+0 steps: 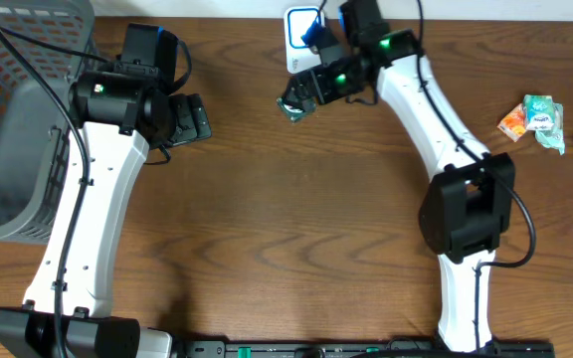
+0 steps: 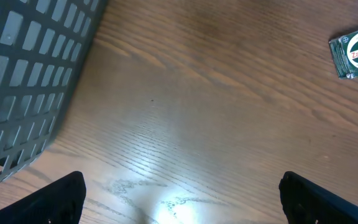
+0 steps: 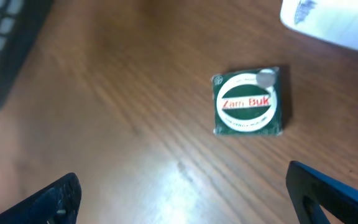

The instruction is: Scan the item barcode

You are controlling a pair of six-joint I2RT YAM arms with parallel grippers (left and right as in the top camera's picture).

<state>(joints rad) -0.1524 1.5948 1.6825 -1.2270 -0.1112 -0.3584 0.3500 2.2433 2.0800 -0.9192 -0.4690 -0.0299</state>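
Fingers of the right gripper (image 3: 182,180) are standing wide apart and gripping nothing. The green Zam-Buk box (image 3: 248,102) is lying flat on the wooden table (image 3: 135,124) just ahead of them, label up and untouched. The right wrist camera is showing that gap plainly, while the overhead camera is showing the box half tucked under the gripper. Beyond the box, a white device (image 1: 299,28) is sitting at the table's far edge. The left gripper (image 2: 182,180) is also gaping, empty, near the grey basket (image 2: 23,74). Only the overhead view is catching the snack packets (image 1: 535,114) at far right.
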